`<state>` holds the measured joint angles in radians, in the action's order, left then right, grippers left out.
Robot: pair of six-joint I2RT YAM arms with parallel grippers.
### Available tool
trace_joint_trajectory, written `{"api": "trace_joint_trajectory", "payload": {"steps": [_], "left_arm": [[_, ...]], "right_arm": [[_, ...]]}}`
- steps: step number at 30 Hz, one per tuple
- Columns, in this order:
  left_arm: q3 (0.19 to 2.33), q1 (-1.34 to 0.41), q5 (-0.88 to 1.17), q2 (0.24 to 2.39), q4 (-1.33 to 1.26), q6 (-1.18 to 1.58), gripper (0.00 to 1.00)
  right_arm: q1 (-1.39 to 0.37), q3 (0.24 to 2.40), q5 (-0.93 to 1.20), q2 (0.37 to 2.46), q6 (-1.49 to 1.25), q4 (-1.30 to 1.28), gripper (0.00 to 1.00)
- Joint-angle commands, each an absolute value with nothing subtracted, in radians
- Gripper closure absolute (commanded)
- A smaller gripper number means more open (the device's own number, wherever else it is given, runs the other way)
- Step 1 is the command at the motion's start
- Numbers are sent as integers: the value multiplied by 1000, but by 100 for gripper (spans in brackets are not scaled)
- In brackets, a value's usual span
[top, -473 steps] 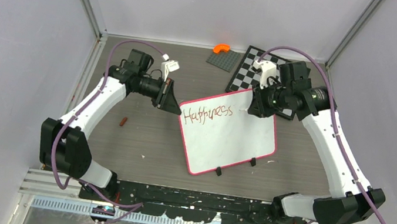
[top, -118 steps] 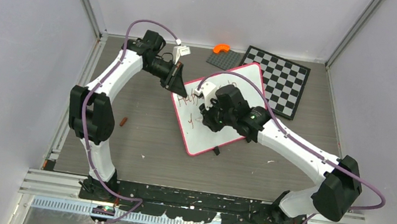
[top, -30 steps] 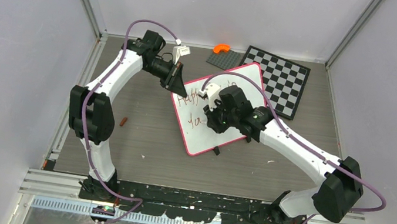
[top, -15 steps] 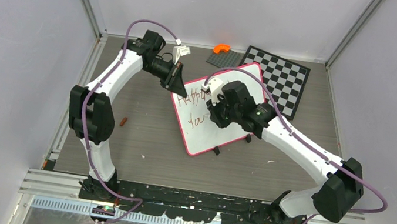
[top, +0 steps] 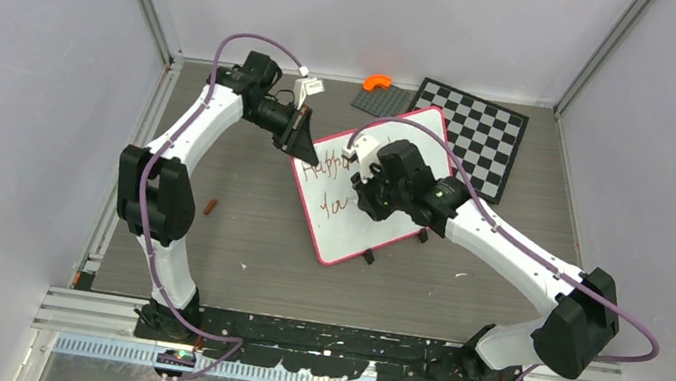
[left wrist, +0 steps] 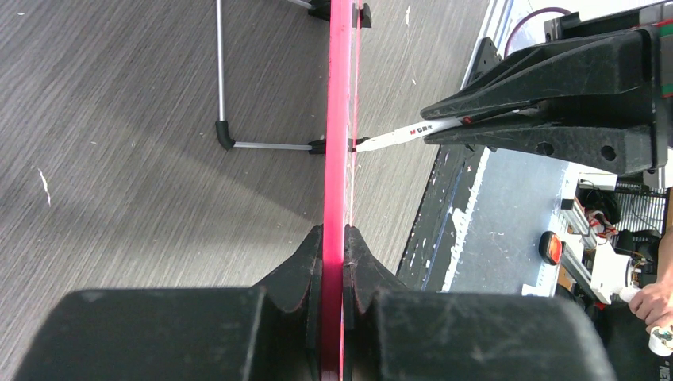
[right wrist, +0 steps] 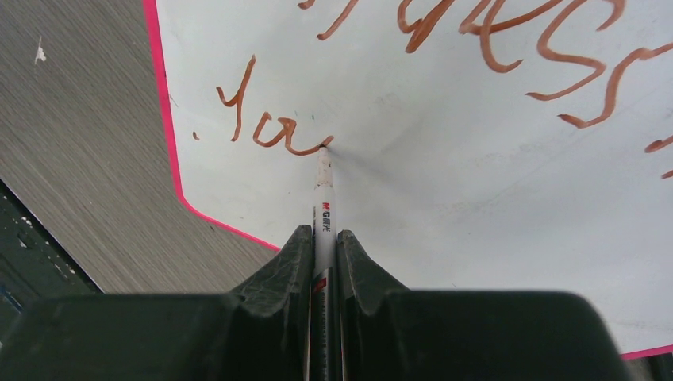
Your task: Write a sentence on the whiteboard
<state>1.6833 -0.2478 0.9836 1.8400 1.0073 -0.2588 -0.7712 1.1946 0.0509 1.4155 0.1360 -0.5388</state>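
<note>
The whiteboard [top: 347, 222] with a pink-red frame stands tilted in the middle of the table. My left gripper [top: 304, 152] is shut on its upper left edge; the left wrist view shows the frame [left wrist: 336, 159] edge-on between the jaws. My right gripper [right wrist: 324, 238] is shut on a white marker [right wrist: 324, 210], its tip touching the board [right wrist: 444, 206]. The sentence [right wrist: 270, 127] is red-brown: part of "Happiness" on the upper line, "yo" and a stroke on the lower line. In the top view the right gripper [top: 366, 195] hides much of the writing [top: 334, 204].
A black-and-white chessboard [top: 479, 136] lies at the back right, behind the whiteboard. A grey plate [top: 380, 102] with an orange piece [top: 375, 82] is at the back middle. A small red-brown stub [top: 209, 205] lies on the table at the left.
The right gripper with the marker has moved along the lower line of the board, and the writing there has grown from nothing to "yo" plus a stroke. The left arm has moved too.
</note>
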Motion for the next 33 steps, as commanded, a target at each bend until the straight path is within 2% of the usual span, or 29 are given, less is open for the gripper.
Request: {"api": "trace_joint_trajectory", "payload": {"steps": [1, 18, 33], "left_arm": [[1667, -252, 843, 1831, 1021, -318, 100], [1675, -277, 848, 1834, 1051, -360, 100], [1694, -299, 847, 1841, 1077, -381, 100]], "right_arm": [[-769, 1173, 63, 1385, 141, -531, 100], [-763, 1260, 58, 1347, 194, -624, 100], [-762, 1277, 43, 1399, 194, -534, 100]]}}
